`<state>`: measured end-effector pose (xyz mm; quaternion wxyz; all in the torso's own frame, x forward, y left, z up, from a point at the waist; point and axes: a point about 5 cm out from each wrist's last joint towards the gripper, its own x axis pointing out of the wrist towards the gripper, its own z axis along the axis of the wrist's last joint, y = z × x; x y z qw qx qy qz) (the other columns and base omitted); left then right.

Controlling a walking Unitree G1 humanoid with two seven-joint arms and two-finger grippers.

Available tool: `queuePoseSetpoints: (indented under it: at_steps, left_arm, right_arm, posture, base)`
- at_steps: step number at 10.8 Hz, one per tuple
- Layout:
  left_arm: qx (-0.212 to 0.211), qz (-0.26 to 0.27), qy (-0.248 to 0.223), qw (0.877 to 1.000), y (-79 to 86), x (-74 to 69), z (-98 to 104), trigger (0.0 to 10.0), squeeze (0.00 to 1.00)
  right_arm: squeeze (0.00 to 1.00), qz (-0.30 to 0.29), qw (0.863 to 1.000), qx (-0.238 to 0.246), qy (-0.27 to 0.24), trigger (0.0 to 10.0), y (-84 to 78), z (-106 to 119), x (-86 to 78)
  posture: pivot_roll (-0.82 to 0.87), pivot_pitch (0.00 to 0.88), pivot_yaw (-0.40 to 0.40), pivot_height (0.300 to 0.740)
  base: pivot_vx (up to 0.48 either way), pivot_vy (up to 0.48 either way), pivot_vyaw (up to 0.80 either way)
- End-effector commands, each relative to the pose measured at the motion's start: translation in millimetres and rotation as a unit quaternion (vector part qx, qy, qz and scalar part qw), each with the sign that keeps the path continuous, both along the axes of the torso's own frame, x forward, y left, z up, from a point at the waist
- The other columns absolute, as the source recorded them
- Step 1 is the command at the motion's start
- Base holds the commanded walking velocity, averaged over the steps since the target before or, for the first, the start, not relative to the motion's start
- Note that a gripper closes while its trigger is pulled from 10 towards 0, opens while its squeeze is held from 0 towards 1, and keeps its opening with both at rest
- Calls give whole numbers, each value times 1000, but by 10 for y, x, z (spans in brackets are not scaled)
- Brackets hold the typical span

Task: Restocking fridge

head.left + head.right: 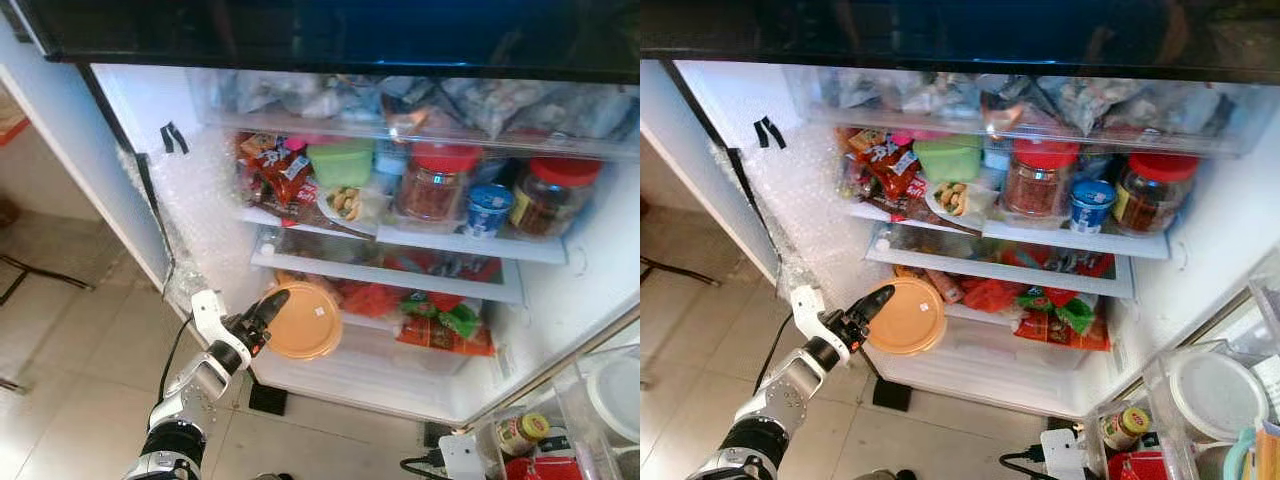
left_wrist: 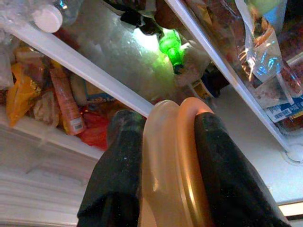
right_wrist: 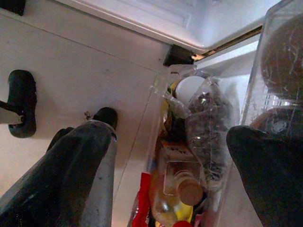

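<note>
Left wrist view: the left gripper (image 2: 173,156) has its two black fingers clamped on the round orange plastic lidded container (image 2: 175,165).
Container position: held at the open white fridge (image 1: 200,190), in front of its lower shelf.
Right gripper (image 3: 165,156): fingers spread apart, beside the clear door bin of bottles (image 3: 189,161).
Upper shelf: red-lidded glass jars (image 1: 435,180) and a green plastic tub (image 1: 340,162).

The open fridge (image 1: 200,200) is standing ahead at twelve o'clock. The left gripper (image 1: 262,322) is holding a round lidded container (image 1: 303,320) at eleven o'clock, before the lowest shelf. Two jars (image 1: 435,182) are sitting on the shelf above, toward one o'clock. At four o'clock, a door bin (image 3: 189,156) is holding what may be bottles.
</note>
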<state>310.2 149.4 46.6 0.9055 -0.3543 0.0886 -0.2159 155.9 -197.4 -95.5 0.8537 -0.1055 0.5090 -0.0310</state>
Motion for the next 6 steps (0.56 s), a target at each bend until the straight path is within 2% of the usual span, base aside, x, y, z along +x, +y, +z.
queuePoseSetpoints:
  at_steps: [1,4,6]
  left_arm:
    - [5,-2,0,1000,17,-10,8,10000,0]
    - [5,-9,0,1000,-2,-12,11,10000,0]
    - [5,-13,0,1000,-15,-8,16,10000,0]
  right_arm:
    - [0,0,1000,3,9,10000,35,-23,-45]
    - [0,1,1000,3,10,10000,39,-28,-56]
    - [0,1,1000,1,12,10000,34,-29,-60]
  posture:
    - [75,81,44,740]
    - [77,86,43,740]
    - [77,88,43,740]
  base:
    - [0,0,0]
    - [0,0,0]
    - [247,0,0]
